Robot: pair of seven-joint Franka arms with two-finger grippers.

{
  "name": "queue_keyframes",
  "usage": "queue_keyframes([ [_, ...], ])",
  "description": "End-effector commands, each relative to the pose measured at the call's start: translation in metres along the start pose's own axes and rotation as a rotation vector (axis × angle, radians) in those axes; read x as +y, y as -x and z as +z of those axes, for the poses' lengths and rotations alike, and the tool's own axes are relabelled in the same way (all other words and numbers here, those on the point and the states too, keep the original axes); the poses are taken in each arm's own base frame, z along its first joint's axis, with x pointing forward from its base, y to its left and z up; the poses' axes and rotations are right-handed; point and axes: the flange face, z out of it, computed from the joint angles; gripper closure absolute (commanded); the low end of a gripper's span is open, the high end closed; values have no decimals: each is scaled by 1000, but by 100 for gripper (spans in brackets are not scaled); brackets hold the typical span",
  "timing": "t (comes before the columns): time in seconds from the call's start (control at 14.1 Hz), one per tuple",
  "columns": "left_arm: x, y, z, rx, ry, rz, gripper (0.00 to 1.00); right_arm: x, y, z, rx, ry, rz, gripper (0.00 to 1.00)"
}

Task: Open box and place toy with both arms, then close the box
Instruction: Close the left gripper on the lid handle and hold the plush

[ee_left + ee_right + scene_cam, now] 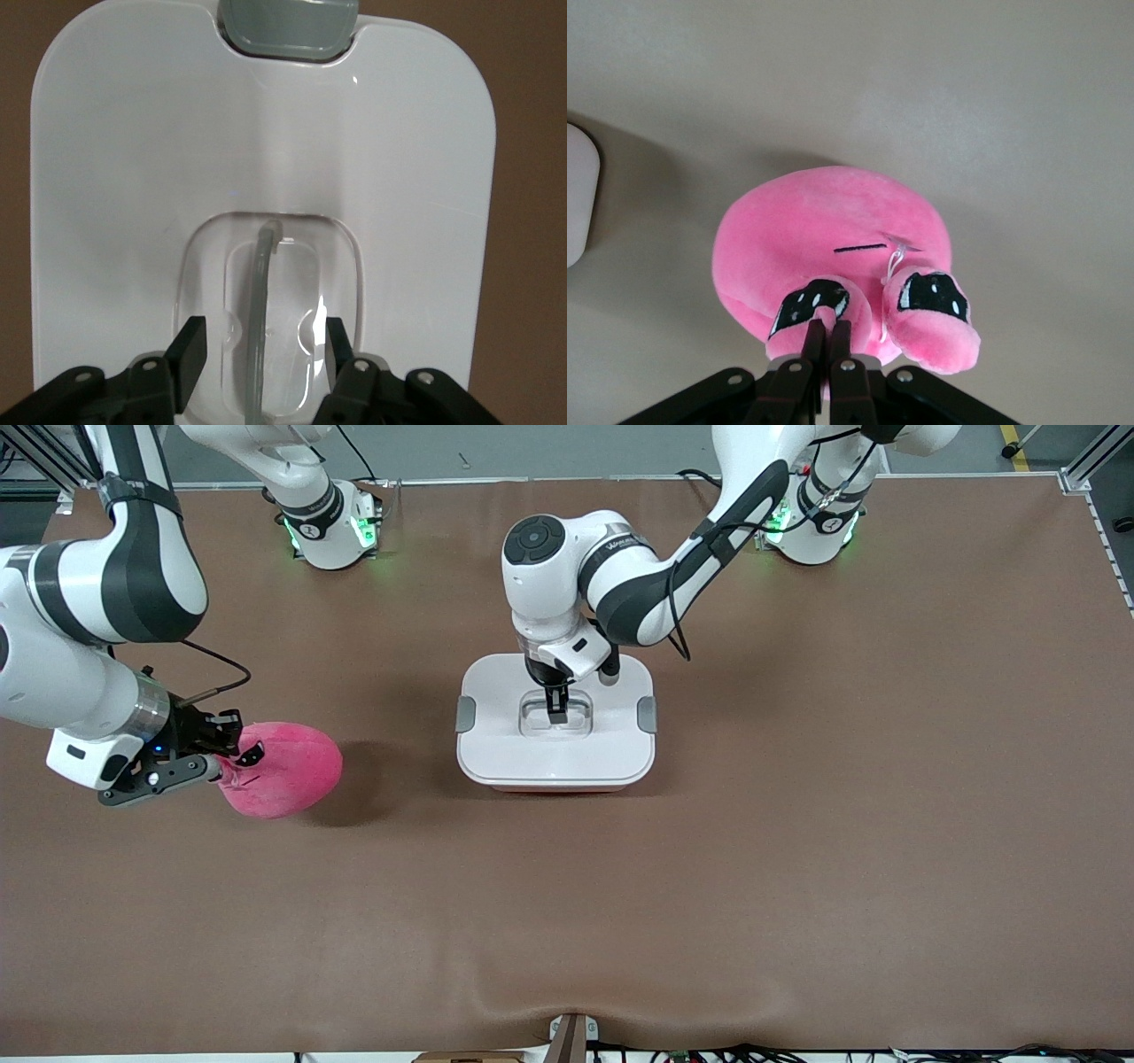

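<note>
The box [496, 691] stands mid-table, a reddish tub under a white lid [133, 177] that is on, with a grey clip [465, 714] at each end. My left gripper [556, 713] reaches down into the lid's clear recessed handle [261, 301]. It is open [263, 347], one finger on each side of the handle bar and apart from it. The bright pink toy [288, 771] is toward the right arm's end of the table. My right gripper [232, 757] is shut on a small bump by the toy's [824, 221] dark eye [829, 329]. The toy is held up off the table.
Brown table [797, 824] surface spreads all round the box and toy. Both arm bases [332, 527] stand along the table edge farthest from the front camera. A corner of the box's lid [578, 195] shows in the right wrist view.
</note>
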Motion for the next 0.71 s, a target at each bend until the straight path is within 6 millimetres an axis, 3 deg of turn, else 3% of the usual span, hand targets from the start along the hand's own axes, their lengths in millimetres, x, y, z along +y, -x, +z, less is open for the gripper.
queue_keyframes([
  [0.0, 3, 4, -2, -4, 21, -27, 63, -5, 1, -19, 7, 6, -30, 100],
  [0.28, 5, 2, -8, -12, 22, -30, 100, -16, -1, -40, 13, 8, -85, 100],
  [0.64, 7, 1, -19, -16, 37, -20, 100, -28, 1, -49, -4, 4, -111, 100],
])
